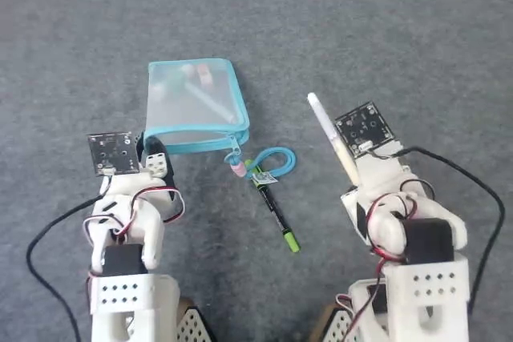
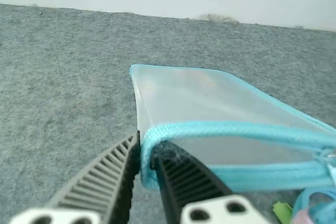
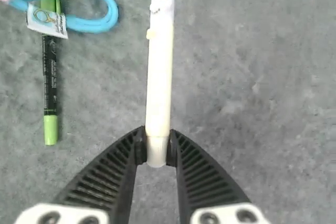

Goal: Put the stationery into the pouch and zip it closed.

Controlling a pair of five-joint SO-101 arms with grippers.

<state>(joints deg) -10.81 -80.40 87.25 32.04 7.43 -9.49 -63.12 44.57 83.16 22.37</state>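
Observation:
A clear pouch (image 1: 192,104) with a light blue zipper edge lies on the grey mat, with items inside it. My left gripper (image 2: 145,163) is shut on the pouch's (image 2: 210,114) blue corner edge, at the pouch's near left corner (image 1: 152,150). My right gripper (image 3: 156,150) is shut on a cream-white pen (image 3: 159,72), which sticks out toward the pouch (image 1: 333,138). A black pen with a green cap (image 1: 276,215) lies on the mat between the arms, under the blue wrist loop (image 1: 272,162) with a tag.
The grey mat (image 1: 401,54) covers the table. A pink zipper pull (image 1: 237,169) sits at the pouch's right corner. A black cable (image 1: 473,182) runs along the right arm.

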